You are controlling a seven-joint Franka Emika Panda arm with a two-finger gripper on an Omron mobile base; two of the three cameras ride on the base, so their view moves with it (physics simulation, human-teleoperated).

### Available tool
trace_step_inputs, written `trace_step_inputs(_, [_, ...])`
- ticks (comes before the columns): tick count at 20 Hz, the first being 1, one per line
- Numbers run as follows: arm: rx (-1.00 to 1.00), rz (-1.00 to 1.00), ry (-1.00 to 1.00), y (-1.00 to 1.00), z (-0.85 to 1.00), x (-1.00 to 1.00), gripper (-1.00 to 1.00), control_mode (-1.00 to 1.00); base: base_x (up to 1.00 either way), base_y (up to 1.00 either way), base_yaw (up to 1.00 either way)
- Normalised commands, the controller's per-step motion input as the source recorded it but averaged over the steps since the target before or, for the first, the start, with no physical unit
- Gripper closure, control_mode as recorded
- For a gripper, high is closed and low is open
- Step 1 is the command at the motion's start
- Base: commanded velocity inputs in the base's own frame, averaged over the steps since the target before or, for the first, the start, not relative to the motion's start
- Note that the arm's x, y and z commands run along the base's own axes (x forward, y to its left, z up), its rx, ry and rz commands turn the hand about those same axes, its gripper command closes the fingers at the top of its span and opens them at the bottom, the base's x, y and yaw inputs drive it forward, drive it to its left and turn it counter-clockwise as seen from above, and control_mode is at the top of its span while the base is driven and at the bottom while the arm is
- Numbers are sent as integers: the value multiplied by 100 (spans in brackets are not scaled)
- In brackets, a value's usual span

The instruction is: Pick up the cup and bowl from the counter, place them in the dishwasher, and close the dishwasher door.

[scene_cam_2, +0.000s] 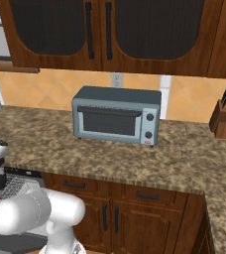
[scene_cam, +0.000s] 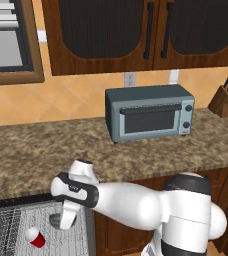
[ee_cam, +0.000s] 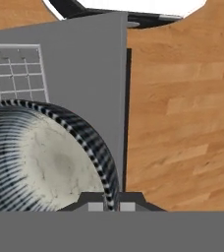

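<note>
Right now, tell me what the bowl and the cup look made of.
The bowl: probably ceramic, judging by its pale speckled inside and striped rim; the gripper pinches that rim. The cup: likely plastic, flat matte red with a white rim, lying in the dishwasher rack.

Cup sitting inside the open dishwasher (scene_cam: 6, 220)
The cup (scene_cam: 35, 237) is lying in the rack; the bowl (scene_cam: 56, 219) is hanging just behind it in the claw (scene_cam: 66, 224), below the table (scene_cam: 36, 155).
</note>
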Motion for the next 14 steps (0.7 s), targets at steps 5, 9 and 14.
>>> trace_step_inputs(5, [0, 0, 0, -15, -43, 0, 100, -100, 0, 0, 0])
trace_step_inputs(9, [-2, 0, 0, -3, -60, 3, 100, -100, 0, 0, 0])
trace_step_inputs(14, [-2, 0, 0, 0, -54, 13, 100, -100, 0, 0, 0])
